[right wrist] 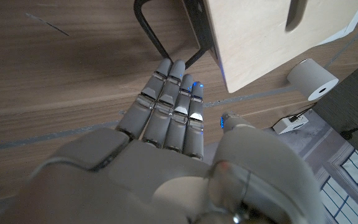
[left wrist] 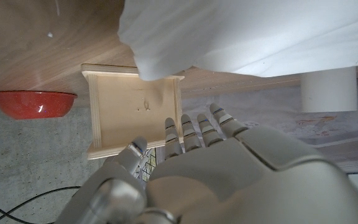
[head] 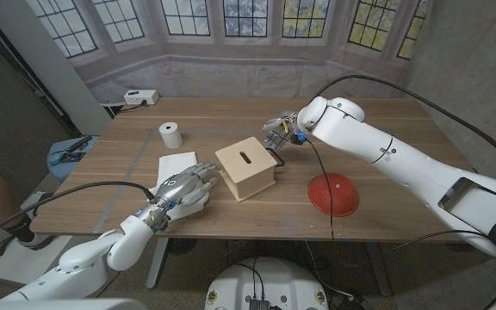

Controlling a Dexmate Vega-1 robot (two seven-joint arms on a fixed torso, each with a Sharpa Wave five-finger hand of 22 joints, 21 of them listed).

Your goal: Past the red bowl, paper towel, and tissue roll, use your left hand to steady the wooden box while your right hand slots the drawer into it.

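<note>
The wooden box (head: 246, 169) is pale plywood with a dark slot in its top (a black handle shows at its right side). It sits between the 2 hands. The left hand (head: 182, 189) reaches toward it over the paper towel (head: 179, 162), fingers extended together, holding nothing. The right hand (head: 280, 133) hangs just beyond the box's far right corner; it grips nothing.

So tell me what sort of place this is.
Probably a lab or test room staged as a home: a printed window backdrop behind the table, bare concrete wall, loose cables.
</note>
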